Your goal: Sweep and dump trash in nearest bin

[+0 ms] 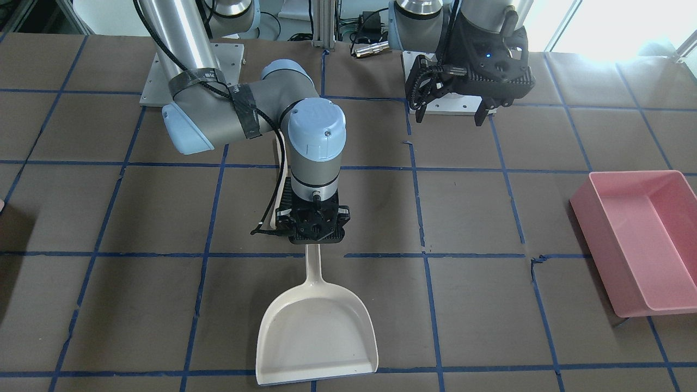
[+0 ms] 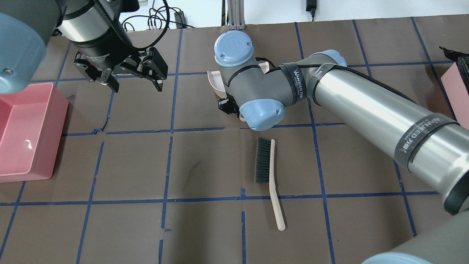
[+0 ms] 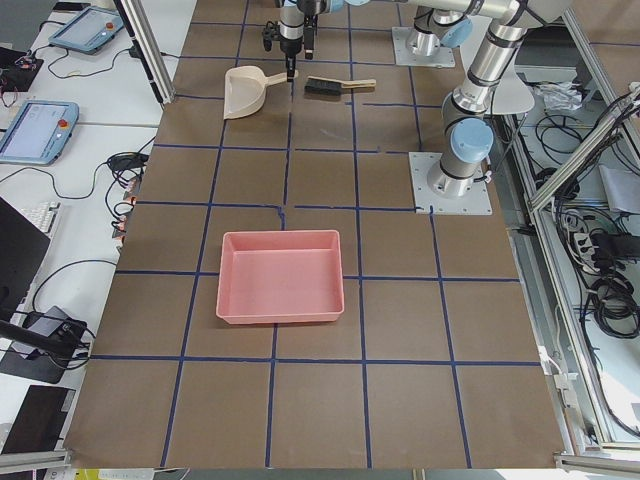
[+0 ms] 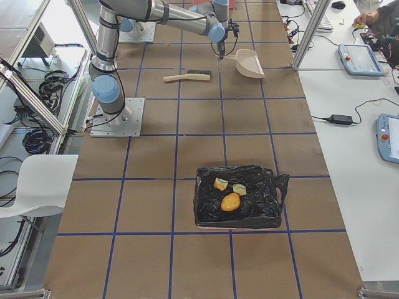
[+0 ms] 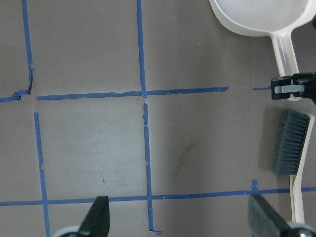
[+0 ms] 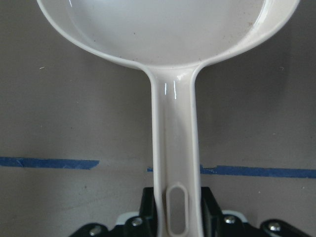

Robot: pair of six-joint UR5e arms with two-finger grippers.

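Right gripper point(image 1: 317, 238) clamped on dustpan point(image 1: 318, 332) handle, pan a little above the table. Left gripper point(image 1: 450, 117) jaws apart, holding nothing. Trash point(image 4: 230, 202) sits in black-lined bin point(image 4: 202, 208).

The right arm point(image 2: 366, 110) hides most of the dustpan point(image 2: 214, 83) overhead.

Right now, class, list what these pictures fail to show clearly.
Dustpan: overhead view, mostly hidden under the right arm.
Brush: front view, mostly behind that arm.
Trash: right side view only, too small for detail.
Black-lined bin: overhead view, cut off by the right edge.
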